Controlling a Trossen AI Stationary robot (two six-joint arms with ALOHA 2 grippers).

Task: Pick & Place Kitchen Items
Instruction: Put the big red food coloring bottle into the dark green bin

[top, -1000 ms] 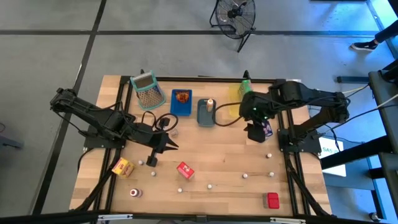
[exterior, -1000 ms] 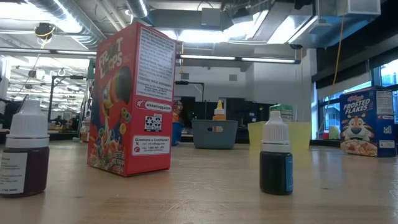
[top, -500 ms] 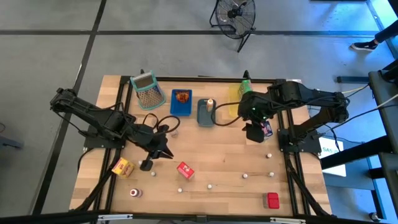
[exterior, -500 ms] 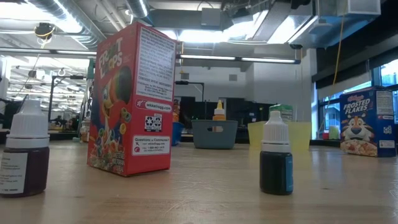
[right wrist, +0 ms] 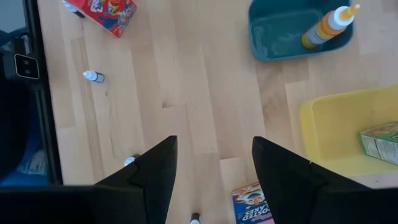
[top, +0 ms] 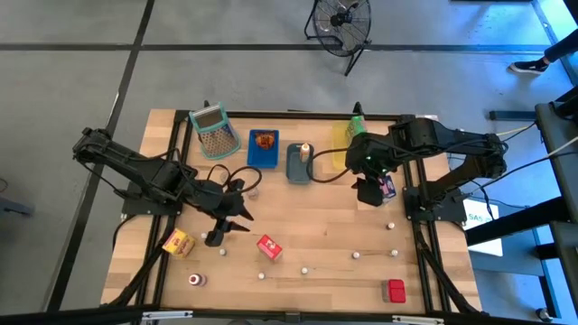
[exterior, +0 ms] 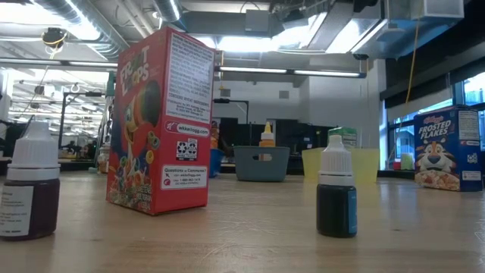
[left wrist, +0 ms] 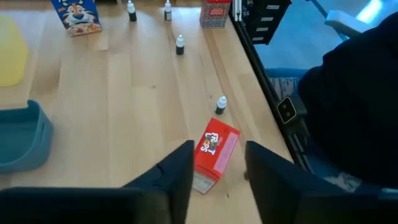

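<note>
Half parted, the left tool (top: 228, 231): fingers apart, nothing between them, pointed down at the red carton (left wrist: 214, 152) standing on the tabletop (left wrist: 124, 93) just ahead. Looks like it's still opening, hence the modest gap. No contact yet.

Over to the right tool (right wrist: 212, 142): half open, empty too, hanging at the right side just beside the purple-white carton (right wrist: 252, 202), probably waiting for its own pick.

Plenty loose out front: a yellow-orange carton (top: 178, 242) close by the left arm, small white-capped bottles (top: 305, 269) dotted across the boards, a second red carton (top: 396, 290) near the right front corner.

Already sorted, by the look of it: an orange-topped bottle (right wrist: 326, 25) upright in the grey tray (right wrist: 273, 37), a green carton (right wrist: 379, 140) in the yellow tray (right wrist: 323, 124).

Early days, judging by the scatter. Worth watching for a small bottle tipping or skidding on closing.
</note>
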